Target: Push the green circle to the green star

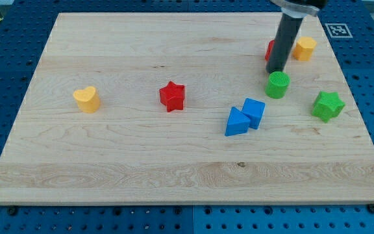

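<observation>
My tip (pixel 276 71), the lower end of the straight dark rod, has no jaws and holds nothing; it sits at the top edge of the green round block (pixel 278 85), touching or nearly so. The green star-shaped block (pixel 328 105) lies to the view's right of the tip and lower, apart from the circle. A red block (pixel 271 49), partly hidden, sits behind the rod; an orange-yellow hexagonal block (pixel 304 48) is up-right. Two blue blocks (pixel 245 116) touch each other down-left, on the pale wooden board (pixel 141 169).
</observation>
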Tool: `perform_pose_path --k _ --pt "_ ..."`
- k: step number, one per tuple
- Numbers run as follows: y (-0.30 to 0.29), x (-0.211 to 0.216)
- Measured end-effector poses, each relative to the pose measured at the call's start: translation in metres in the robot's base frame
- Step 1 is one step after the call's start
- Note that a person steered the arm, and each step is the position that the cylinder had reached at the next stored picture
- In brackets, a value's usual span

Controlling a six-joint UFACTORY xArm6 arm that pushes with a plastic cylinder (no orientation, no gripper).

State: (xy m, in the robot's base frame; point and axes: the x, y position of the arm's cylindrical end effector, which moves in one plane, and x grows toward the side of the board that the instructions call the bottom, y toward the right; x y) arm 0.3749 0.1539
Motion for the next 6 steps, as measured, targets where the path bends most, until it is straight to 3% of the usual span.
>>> perform_pose_path --k 1,2,3,6 --pt "0.012 0.015" --pt "0.075 0.032" --pt "0.096 0.036" --pt "-0.012 0.021"
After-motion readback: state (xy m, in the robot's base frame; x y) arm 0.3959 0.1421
